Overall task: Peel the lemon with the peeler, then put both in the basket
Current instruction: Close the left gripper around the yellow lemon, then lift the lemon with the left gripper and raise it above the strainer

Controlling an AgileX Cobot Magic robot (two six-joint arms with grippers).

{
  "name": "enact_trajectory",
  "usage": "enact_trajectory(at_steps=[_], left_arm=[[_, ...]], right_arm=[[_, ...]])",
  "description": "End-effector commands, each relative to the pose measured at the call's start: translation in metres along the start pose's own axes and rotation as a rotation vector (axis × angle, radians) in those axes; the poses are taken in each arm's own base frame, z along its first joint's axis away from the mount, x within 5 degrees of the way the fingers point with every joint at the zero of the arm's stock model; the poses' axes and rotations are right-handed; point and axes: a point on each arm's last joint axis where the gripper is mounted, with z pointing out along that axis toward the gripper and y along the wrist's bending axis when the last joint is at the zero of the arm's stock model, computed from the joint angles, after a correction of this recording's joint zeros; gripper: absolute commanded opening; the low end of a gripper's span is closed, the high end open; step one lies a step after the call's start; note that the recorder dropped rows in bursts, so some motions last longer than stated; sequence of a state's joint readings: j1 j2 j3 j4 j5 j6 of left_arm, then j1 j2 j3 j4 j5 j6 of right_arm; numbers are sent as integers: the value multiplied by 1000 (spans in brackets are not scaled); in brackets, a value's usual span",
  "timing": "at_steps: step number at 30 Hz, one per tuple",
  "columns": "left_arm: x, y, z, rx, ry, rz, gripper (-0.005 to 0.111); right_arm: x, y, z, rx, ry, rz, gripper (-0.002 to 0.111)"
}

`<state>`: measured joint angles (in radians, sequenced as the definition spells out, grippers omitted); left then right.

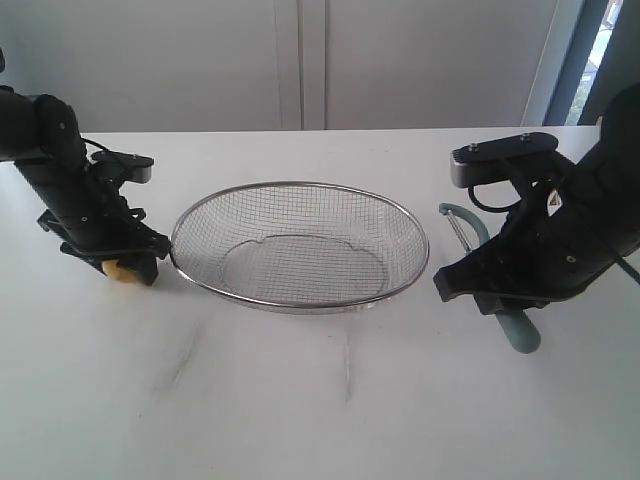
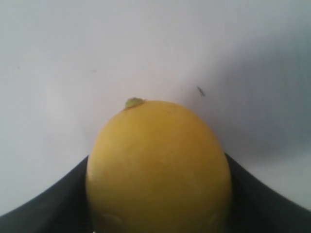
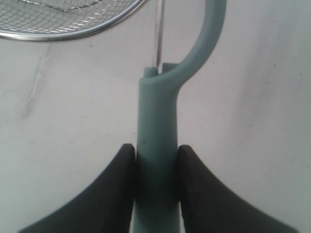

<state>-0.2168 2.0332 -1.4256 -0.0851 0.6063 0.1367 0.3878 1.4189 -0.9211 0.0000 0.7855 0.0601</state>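
Left pincer (image 1: 128, 260) is clenched on the small round yellow lemon (image 2: 158, 165), its black fingers (image 2: 68, 208) pressed to both flanks. It sits low at the left side of the white surface (image 1: 300, 400), just beside the left rim of the wide oval wire-mesh basket (image 1: 300, 186). Right pincer (image 3: 155, 155) grasps the slim peeler with a pale teal handle and looped metal-bladed head (image 3: 156, 107) partway along the handle. The peeler's long axis runs from the near edge toward the far edge, head farther off, beside the basket's right rim. The basket stands between them, so lemon and blade lie well apart. Peeling, I judge, needs the arms to meet, blade turned across the lemon's skin.
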Motion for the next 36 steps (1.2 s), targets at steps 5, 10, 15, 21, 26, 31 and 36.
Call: enact_trajectory(at_steps=[5,10,15,21,26,31,36], left_arm=[[3,-3,-26,-17,18,40,0],[5,-5,-46,-27,-1,51,0],[9,-9,-64,-20,7,72,0],[13,-17,-93,24,-40,62,0],[16,-26,-115,78,-81,107,0],[24,-33,-128,108,-144,121,0],[42,-40,-133,130,-221,127,0]], right_arm=[[0,0,-2,-1,-18,-11,0],[0,0,-2,-1,-18,-11,0],[0,0,-2,-1,-19,-14,0],[-1,0,-2,-2,-31,-14,0],[-1,0,-2,-2,-31,-16,0],[-1,0,-2,-2,-31,-20,0],[-1,0,-2,-2,-33,-20,0]])
